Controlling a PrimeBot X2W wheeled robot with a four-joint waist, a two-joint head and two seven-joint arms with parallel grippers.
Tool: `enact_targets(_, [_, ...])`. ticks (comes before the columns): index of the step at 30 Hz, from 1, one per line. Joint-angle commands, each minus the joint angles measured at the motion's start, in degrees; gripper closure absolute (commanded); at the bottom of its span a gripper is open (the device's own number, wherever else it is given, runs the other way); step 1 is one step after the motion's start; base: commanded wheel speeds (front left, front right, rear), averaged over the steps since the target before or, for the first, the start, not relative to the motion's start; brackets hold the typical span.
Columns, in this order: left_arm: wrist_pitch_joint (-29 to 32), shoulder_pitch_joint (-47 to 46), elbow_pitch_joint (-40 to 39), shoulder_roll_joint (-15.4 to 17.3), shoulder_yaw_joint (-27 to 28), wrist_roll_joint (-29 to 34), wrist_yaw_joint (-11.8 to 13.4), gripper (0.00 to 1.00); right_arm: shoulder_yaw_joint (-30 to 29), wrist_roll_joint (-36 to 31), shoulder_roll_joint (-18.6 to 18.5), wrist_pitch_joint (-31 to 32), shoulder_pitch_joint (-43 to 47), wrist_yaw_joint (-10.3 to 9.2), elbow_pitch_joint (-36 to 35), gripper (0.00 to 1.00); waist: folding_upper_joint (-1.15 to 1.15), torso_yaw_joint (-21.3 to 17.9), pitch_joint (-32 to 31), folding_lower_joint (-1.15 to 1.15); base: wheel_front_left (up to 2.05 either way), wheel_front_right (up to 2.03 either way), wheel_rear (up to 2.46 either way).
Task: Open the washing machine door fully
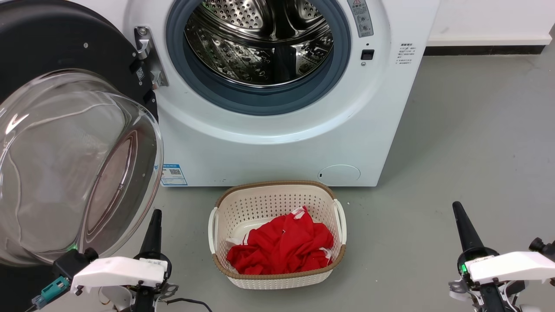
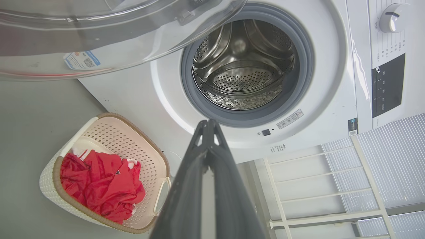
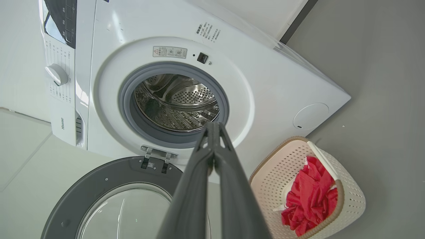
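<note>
Door place: the washing machine door (image 1: pixel 78 143) hangs on its hinge (image 1: pixel 147 56), swung out to the left of the washing machine (image 1: pixel 282 147).
Door feel: it looks big, hard and heavy. Its glass bowl (image 1: pixel 52 182) is likely slippery and could crack.
Best hold: I think the black rim (image 1: pixel 52 43), far from the hinge, not the glass.
Left gripper (image 1: pixel 154 229): jaws together, holding nothing, just beside the glass.
Right gripper (image 1: pixel 465 225): jaws together, holding nothing, well apart from the door.

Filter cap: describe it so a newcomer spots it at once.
Start at the white washing machine with its steel drum. At its front's lower right corner, above the beige laundry basket, sits the filter cap. It is a flush white round disc, unlike the rectangular blue label sticker at lower left.
</note>
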Motion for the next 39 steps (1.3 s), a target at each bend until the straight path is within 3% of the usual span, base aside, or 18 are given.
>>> enact_targets(1, [0.2, -1.1, -0.3, 0.0, 0.2, -1.1, -0.5, 1.00, -0.2, 1.2, -0.4, 0.3, -1.5, -0.01, -0.2, 1.00, 0.00, 0.0, 0.0, 0.00, 0.00, 0.00, 0.00])
enact_targets(39, [5.1, -1.4, 1.2, 0.0, 2.4, -20.5, -2.7, 1.00, -1.8, 20.7, -0.1, 4.0, -2.6, -0.03, 1.7, 1.00, 0.00, -0.1, -1.0, 0.00, 0.00, 0.00, 0.00])
